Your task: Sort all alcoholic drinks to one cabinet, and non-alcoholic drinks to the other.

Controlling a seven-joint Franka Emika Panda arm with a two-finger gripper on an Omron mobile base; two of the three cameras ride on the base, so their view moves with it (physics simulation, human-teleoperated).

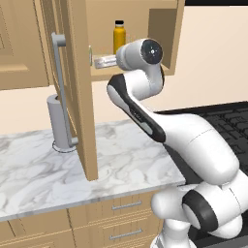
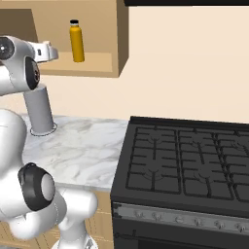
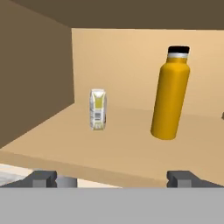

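Standing upright on shelf, orange bottle (image 3: 171, 94) beyond open gripper (image 3: 113, 178)

A rendered home kitchen is showing here: a marble counter (image 1: 43, 169) is running beside a black gas stove (image 2: 189, 160), with tan wall cabinets (image 1: 131, 14) hanging above and drawers (image 1: 121, 213) sitting below.

At my three o'clock a black stove (image 2: 189, 160) sits beside the marble counter (image 1: 43, 174); a cream wall (image 2: 194, 58) rises at twelve, wooden drawers (image 1: 121, 220) below.
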